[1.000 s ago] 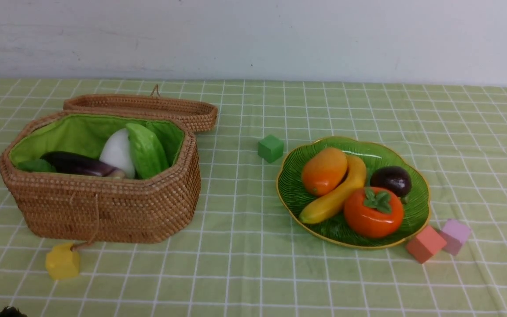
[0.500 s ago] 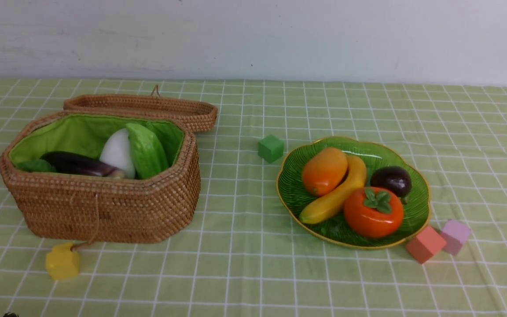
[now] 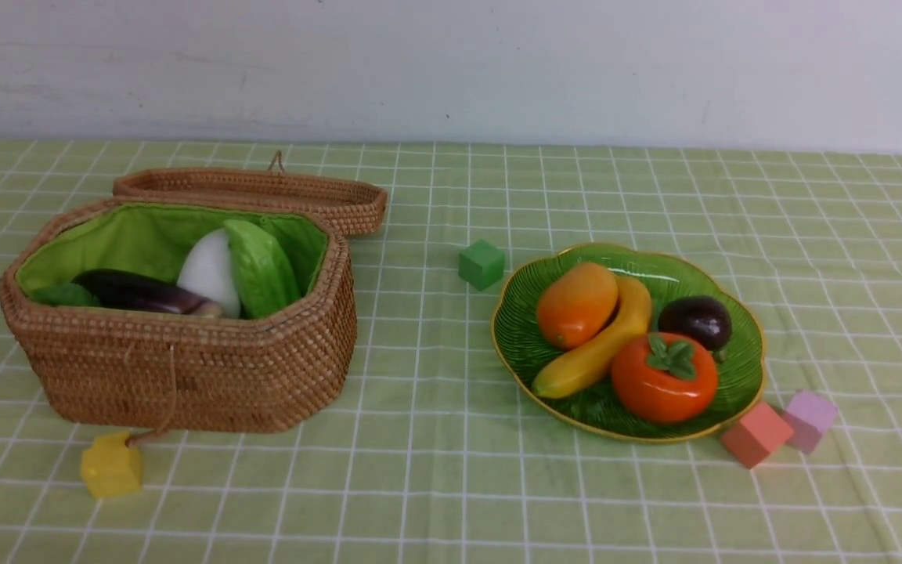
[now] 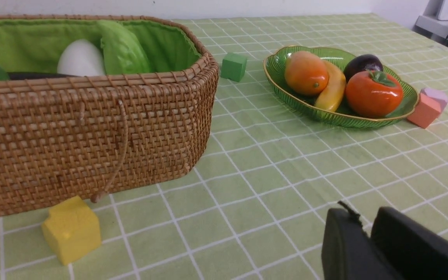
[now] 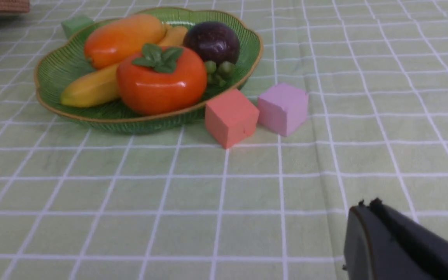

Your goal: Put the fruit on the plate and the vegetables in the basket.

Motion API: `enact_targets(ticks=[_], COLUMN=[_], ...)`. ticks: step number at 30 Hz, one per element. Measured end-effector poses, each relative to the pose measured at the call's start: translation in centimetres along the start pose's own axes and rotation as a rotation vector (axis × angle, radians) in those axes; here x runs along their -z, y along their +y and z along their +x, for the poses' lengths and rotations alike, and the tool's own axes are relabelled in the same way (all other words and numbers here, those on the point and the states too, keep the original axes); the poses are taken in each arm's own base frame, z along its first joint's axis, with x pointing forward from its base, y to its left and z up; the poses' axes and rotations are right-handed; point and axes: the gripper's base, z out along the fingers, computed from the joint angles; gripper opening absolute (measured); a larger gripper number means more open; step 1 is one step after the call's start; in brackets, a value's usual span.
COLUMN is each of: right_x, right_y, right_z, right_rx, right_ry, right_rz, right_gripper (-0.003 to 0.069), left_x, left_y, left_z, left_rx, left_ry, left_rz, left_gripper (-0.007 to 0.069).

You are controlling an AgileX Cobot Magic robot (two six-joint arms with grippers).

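Note:
The wicker basket (image 3: pixel 185 376) stands open at the left and holds a white gourd (image 3: pixel 207 270), a bitter gourd (image 3: pixel 261 266), an eggplant (image 3: pixel 134 291) and a bit of green leaf (image 3: pixel 63 295). On the green plate (image 3: pixel 741 392) at the right lie a mango (image 3: pixel 576 304), a banana (image 3: pixel 592 356), a persimmon (image 3: pixel 664 380) and a mangosteen (image 3: pixel 695 321). Neither gripper shows in the front view. My left gripper (image 4: pixel 364 214) is part open and empty, well above the cloth, near of the basket. My right gripper (image 5: pixel 368 206) is shut and empty, near of the plate.
The basket's lid (image 3: pixel 263 192) lies behind it. A green cube (image 3: pixel 481 263) sits between basket and plate. A yellow cube (image 3: pixel 111 464) touches the basket's string at the front. A red cube (image 3: pixel 756 433) and a pink cube (image 3: pixel 809 419) sit at the plate's near right rim.
A dark bit of the left arm at the front view's bottom left corner has slid out of sight. Fruit, vegetables and cubes have not moved.

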Motion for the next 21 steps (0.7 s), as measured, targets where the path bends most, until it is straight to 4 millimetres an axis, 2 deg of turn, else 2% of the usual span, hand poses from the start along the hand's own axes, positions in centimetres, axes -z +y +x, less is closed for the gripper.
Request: enact_targets(ticks=[21], right_x=[-0.03], right_y=[-0.10], right_z=[0.12], right_rx=[0.027], right_ry=[-0.002], right_rz=[0.009], right_gripper=[-0.0012], left_x=[0.00], left_y=[0.04], left_z=[0.08], left_rx=[0.001], left_ry=[0.009], left_rz=[-0.005], left_gripper=[0.0113])
